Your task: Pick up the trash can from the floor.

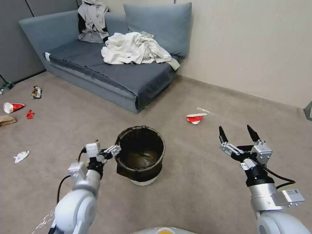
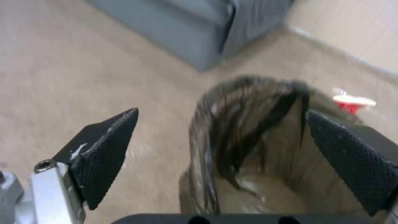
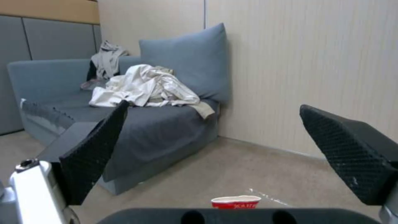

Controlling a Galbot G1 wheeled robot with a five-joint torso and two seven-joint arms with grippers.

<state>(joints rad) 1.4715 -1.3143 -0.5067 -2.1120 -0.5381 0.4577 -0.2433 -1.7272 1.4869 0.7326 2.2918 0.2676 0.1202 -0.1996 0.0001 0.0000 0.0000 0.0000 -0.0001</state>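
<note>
The trash can (image 1: 140,156) stands upright on the floor (image 1: 198,185) in the middle of the head view. It is a small white bin with a dark bag folded over its rim. My left gripper (image 1: 112,150) is at the can's left rim. In the left wrist view the left gripper (image 2: 222,112) is open, its two black fingers spread on either side of the bagged rim of the trash can (image 2: 248,130), one over the carpet and one over the can's inside. My right gripper (image 1: 234,128) hangs open in the air to the right of the can, holding nothing.
A grey sofa (image 1: 97,70) with a white garment (image 1: 133,48) stands behind the can. A crushed red-and-white cup (image 1: 195,118) lies on the carpet at the back right, and several scraps of litter (image 1: 21,156) lie at the left. A beige wall (image 1: 253,45) runs at the right.
</note>
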